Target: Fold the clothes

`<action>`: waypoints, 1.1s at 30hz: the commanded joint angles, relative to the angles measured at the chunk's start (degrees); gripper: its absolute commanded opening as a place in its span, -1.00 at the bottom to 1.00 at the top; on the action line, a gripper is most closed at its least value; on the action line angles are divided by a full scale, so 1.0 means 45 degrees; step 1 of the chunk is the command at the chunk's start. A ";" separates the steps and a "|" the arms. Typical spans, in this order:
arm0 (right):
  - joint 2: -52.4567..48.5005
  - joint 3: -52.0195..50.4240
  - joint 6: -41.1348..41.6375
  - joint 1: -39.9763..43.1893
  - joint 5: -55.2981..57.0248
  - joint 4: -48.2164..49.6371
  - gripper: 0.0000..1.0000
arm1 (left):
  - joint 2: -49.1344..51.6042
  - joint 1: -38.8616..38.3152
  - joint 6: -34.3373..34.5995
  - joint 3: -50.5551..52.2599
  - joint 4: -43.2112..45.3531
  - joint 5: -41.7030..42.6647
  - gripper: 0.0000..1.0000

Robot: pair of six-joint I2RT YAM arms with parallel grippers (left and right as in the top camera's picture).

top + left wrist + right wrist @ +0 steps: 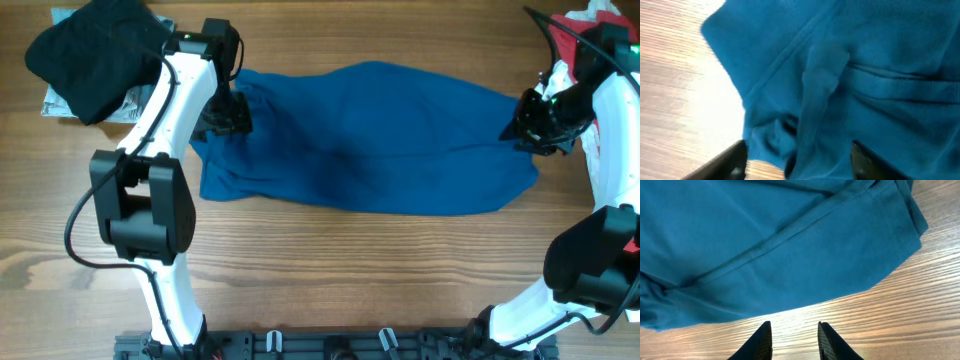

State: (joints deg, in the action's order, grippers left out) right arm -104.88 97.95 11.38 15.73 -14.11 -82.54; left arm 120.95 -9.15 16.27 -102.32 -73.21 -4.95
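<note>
Overhead, I see the soft blue shirt (pixel 380 140) lying rumpled across the wooden table (pixel 330 270). The left gripper (pixel 228 112) is at its left end and the right gripper (pixel 530 125) at its right, but I can't make out the jaws. Left wrist alone shows a seam and bunched folds between parted, released fingers (pixel 735 160). Right wrist: jaws apart over bare wood, grasping nothing.

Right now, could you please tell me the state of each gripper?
Left gripper: jaws open, a bunch of the blue shirt between them.
Right gripper: jaws open, empty, over bare table.
</note>
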 commanded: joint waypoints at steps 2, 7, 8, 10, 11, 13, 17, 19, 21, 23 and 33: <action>0.0306 -0.0044 -0.0194 -0.0044 -0.0209 0.0049 -0.39 | 0.0403 0.0010 -0.0491 0.0029 0.0389 0.0923 0.08; 0.0306 -0.0044 -0.0199 -0.0044 -0.0209 0.0063 -0.39 | 0.0588 0.0010 -0.0476 0.0083 0.0466 0.0967 0.04; 0.0306 -0.0044 -0.0199 -0.0044 -0.0209 0.0078 -0.40 | 0.0675 0.0010 -0.0471 0.0277 0.0597 0.1001 0.05; 0.0306 -0.0044 -0.0199 -0.0044 -0.0209 0.0117 -0.40 | 0.0967 0.0015 -0.0481 0.0753 0.0894 0.0991 0.03; 0.0306 -0.0044 -0.0194 -0.0044 -0.0209 0.0131 -0.40 | 0.1039 0.0015 -0.0486 0.0763 0.0894 0.0976 -0.07; 0.0306 -0.0044 -0.0194 -0.0044 -0.0209 0.0160 -0.40 | 0.1030 0.0010 -0.0481 0.0758 0.1015 0.0903 -0.44; 0.0306 -0.0044 -0.0175 -0.0044 -0.0209 0.0189 -0.48 | 0.0952 0.0010 -0.0461 0.0758 0.0918 0.0908 -0.92; 0.0306 -0.0044 -0.0136 -0.0044 -0.0214 0.0180 -0.51 | 0.0549 -0.0019 -0.0155 0.0758 0.0461 0.0908 -0.92; 0.0306 -0.0044 -0.0053 -0.0044 -0.0209 0.0112 -0.53 | -0.0282 -0.0117 0.0282 0.0758 -0.0034 0.0908 -0.92; 0.0306 -0.0044 -0.0058 -0.0044 -0.0209 -0.0019 -0.55 | -0.1583 -0.0355 0.0918 0.0758 -0.0967 0.0908 -0.92; 0.0311 -0.0044 -0.0194 -0.0044 -0.0792 -0.0253 -0.57 | -0.3502 -0.3269 0.2001 0.1161 -0.5192 0.1375 -0.92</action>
State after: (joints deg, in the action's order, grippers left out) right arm -104.88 97.95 11.22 15.73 -15.70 -83.53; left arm 105.32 -19.33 22.46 -98.61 -95.46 0.01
